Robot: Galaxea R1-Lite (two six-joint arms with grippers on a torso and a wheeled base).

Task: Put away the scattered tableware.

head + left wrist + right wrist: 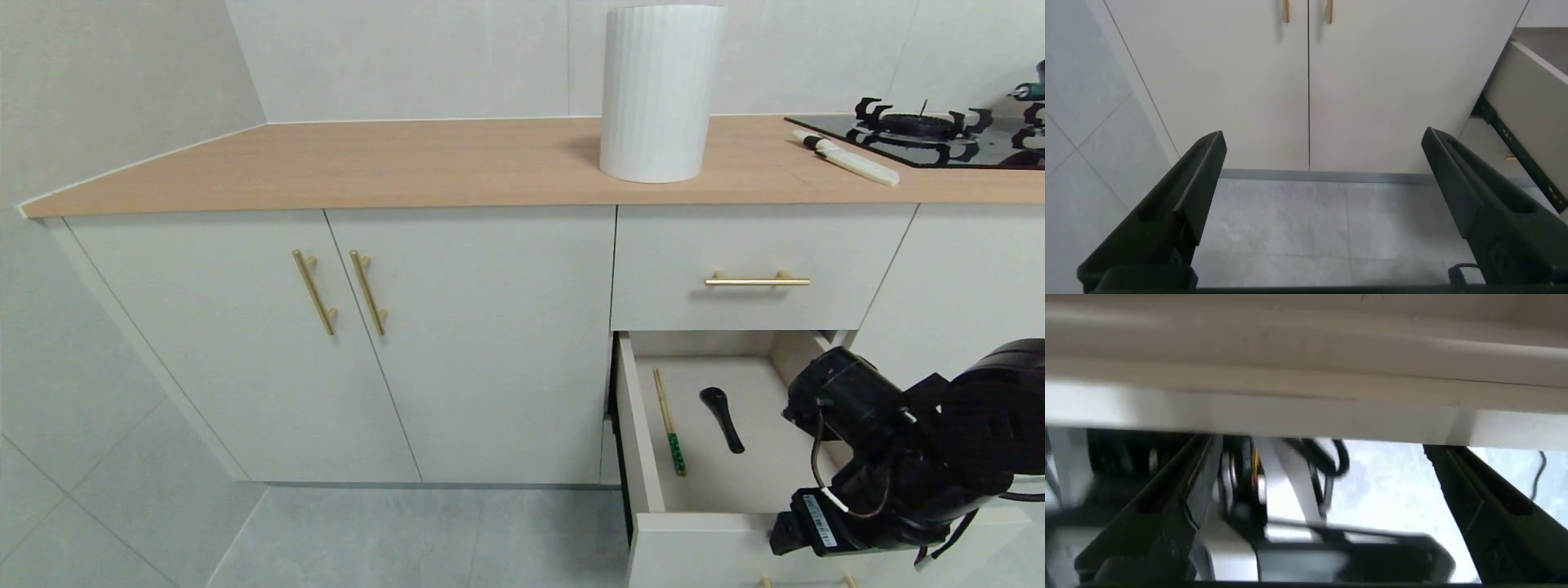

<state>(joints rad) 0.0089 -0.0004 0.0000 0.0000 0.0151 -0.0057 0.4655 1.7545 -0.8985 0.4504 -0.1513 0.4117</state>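
Observation:
The lower drawer (639, 425) stands pulled out, and its side also shows in the left wrist view (1534, 75). Inside lie a pair of wooden chopsticks with green ends (669, 433) and a black spoon (722, 418), side by side and apart. A white knife with a dark handle end (849, 159) rests on the wooden counter (408, 167) beside the hob. My right arm (865, 457) hangs over the drawer's front right corner. My right gripper (1315, 506) is open, right against a pale drawer panel (1306, 392). My left gripper (1323, 204) is open and holds nothing, low before the cabinet doors.
A tall white ribbed canister (658, 90) stands on the counter above the drawers. A black gas hob (922, 131) is at the far right. The upper drawer (759, 265) and the double cabinet doors (343, 327) are closed. Grey tiled floor (1290, 229) lies below.

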